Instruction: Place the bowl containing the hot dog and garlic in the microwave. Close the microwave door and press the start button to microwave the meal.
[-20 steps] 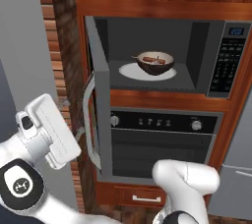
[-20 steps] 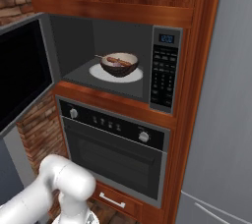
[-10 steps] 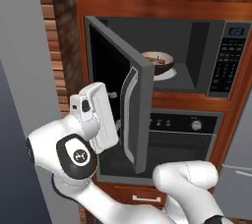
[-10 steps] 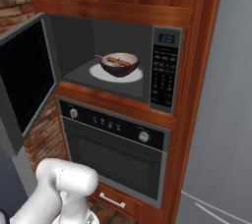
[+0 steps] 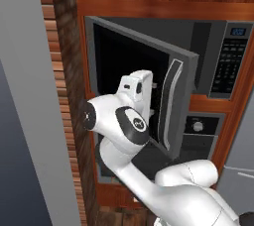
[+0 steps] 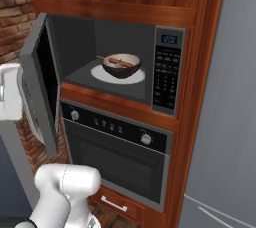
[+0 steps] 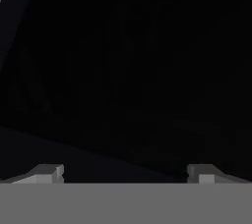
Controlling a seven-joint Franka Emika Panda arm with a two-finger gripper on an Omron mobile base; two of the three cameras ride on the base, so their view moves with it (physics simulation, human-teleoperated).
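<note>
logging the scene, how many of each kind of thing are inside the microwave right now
bowl: 1
hot dog: 1
white plate under the bowl: 1
garlic: can't make it out
total seen: 3

Brown bowl (image 6: 121, 66) with hot dog (image 6: 121, 62) inside microwave (image 6: 165, 72); microwave door (image 5: 144, 83) half-open.

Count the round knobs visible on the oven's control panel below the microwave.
2 in the right base view: one knob at the panel's left end, another knob toward its right end. The half-open microwave door doesn't cover that panel, so none seem hidden.
</note>
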